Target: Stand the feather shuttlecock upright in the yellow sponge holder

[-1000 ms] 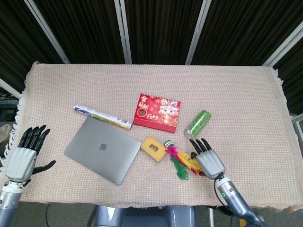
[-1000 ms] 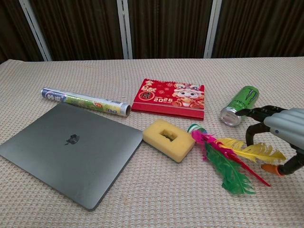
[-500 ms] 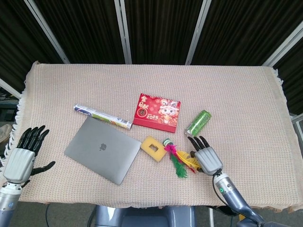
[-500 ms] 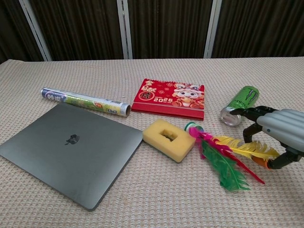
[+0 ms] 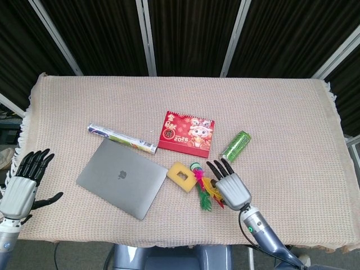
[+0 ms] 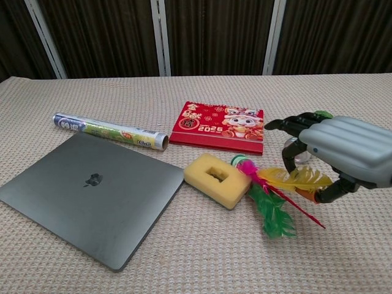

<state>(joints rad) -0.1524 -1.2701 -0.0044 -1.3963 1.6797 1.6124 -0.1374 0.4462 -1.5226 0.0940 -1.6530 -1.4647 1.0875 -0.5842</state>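
The table (image 5: 292, 124), covered in a woven beige cloth, is carrying a closed grey laptop (image 5: 122, 178) on the robot's left side, with a red calendar (image 5: 187, 132), a foil roll (image 5: 121, 139) and a green can (image 5: 235, 146) lying further back. The right hand (image 6: 343, 156) is reaching in over the feathers of the shuttlecock (image 6: 269, 193), its fingers (image 6: 288, 125) curving down around the yellow and orange plumes; from the chest view it is looking like a pinch holding them. The left hand (image 5: 19, 188) is hovering off the table's near left edge, fingers spread and holding nothing.

The shuttlecock is being lifted by its feathers, its green base just beside the yellow sponge holder (image 6: 217, 179) (possibly touching it), feathers fanning toward the right hand. So the lift is the step in hand, I judge. The next move is calling for tipping the base downward and lowering it into the holder's slot.
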